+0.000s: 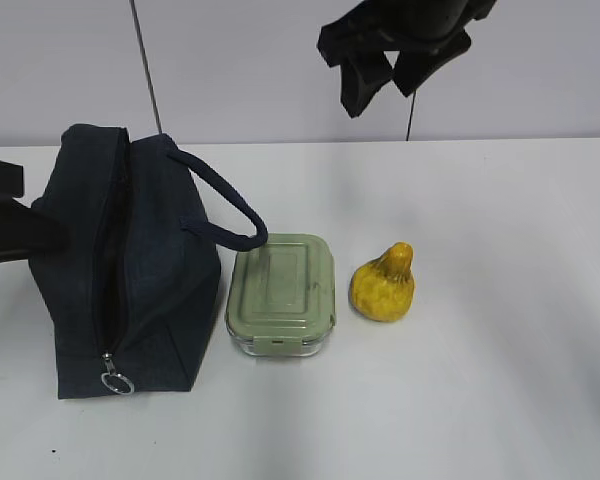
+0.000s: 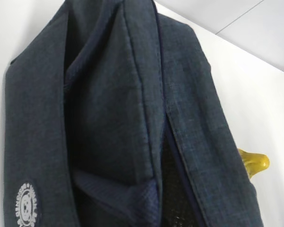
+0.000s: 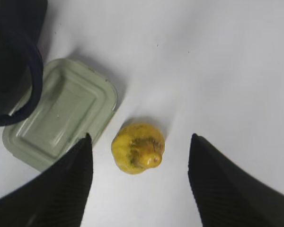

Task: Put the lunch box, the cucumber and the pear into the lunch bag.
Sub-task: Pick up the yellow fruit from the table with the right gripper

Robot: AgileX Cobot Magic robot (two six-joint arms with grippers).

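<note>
The dark navy lunch bag (image 1: 130, 280) lies at the left of the table, its zipper's ring pull (image 1: 116, 381) at the near end and a narrow dark gap along the top. The lunch box (image 1: 282, 293), with its sage-green lid, sits right beside it. The yellow pear (image 1: 384, 285) stands right of the box. No cucumber shows. My right gripper (image 1: 380, 90) is open and empty, high above the pear; in the right wrist view (image 3: 141, 137) its fingers straddle the pear (image 3: 137, 149) from above. My left gripper (image 1: 10, 225) is against the bag's left side, its jaws hidden.
The bag's loop handle (image 1: 225, 205) curves toward the lunch box's far corner. In the left wrist view the bag (image 2: 109, 118) fills the frame, with its white logo (image 2: 26, 207) and the pear's neck (image 2: 253, 163) past its edge. A white table (image 1: 500, 400) extends right and front.
</note>
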